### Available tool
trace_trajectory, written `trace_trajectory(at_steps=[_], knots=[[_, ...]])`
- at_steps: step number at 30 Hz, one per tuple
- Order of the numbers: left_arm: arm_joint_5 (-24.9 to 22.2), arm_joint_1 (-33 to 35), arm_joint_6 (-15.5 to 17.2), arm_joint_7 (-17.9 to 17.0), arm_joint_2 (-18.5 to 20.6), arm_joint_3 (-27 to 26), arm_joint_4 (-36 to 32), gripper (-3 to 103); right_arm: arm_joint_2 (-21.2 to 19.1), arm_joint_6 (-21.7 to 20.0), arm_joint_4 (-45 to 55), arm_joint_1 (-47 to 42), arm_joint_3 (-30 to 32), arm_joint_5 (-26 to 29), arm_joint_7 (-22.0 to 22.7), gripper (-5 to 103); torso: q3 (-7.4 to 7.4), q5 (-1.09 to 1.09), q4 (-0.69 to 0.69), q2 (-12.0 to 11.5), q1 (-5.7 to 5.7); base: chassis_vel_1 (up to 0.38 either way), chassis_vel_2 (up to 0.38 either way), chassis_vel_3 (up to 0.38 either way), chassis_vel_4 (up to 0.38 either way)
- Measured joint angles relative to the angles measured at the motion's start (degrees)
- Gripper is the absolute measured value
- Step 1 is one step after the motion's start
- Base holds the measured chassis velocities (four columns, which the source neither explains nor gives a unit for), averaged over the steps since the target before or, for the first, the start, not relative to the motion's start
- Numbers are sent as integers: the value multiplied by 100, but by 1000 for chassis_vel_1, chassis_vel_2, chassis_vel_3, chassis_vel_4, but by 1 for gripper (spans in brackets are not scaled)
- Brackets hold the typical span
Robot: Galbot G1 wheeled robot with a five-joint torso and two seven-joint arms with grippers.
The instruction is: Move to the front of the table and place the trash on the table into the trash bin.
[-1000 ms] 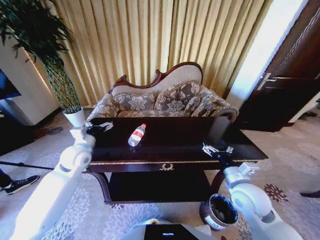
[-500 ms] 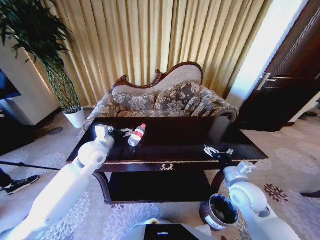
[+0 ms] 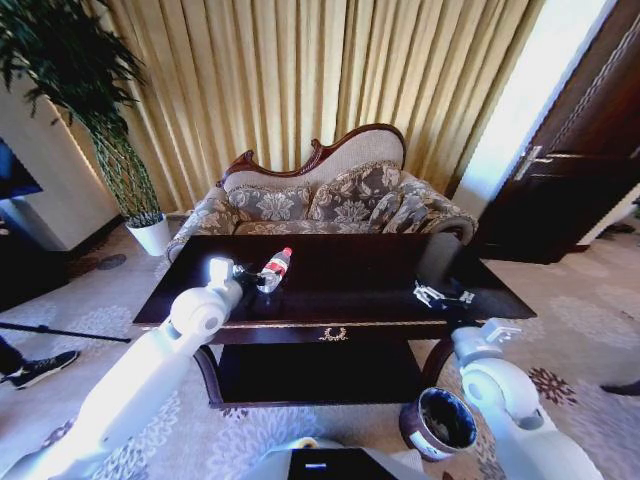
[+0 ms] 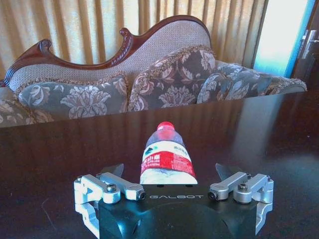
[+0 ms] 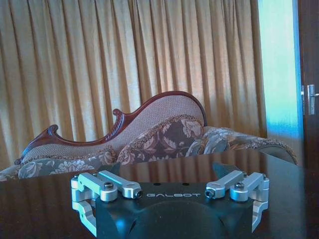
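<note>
Bottle [image 3: 273, 268] lies left of centre in the head view on the dark glossy table [image 3: 350, 300], between the spread fingers of the left gripper [image 3: 252, 275]. Right gripper [image 3: 437, 296], also open, hovers near the table's right edge. Trash bin [image 3: 437, 424] stands on the carpet, lower right.

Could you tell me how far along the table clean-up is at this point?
Done: the robot stands at the front of the table. In hand: the left gripper, open, straddles the bottle lying on the table, not yet gripped. The right gripper hovers open near the table's right end. Left: grasping the bottle and dropping it into the trash bin.
</note>
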Motion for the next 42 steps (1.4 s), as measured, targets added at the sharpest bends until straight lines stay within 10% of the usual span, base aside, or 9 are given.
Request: trace_trajectory(at_steps=[24,42], knots=[[220,346,-22,29,-145,-191,125,98,34,93,13,-18,-87,61,17,100,0,0,0,1,-1,0,0,0,0],[296,369,-333,157,-156,-211,167,42,15,126,60,-13,-83,72,27,100,0,0,0,0,-1,0,0,0,0]])
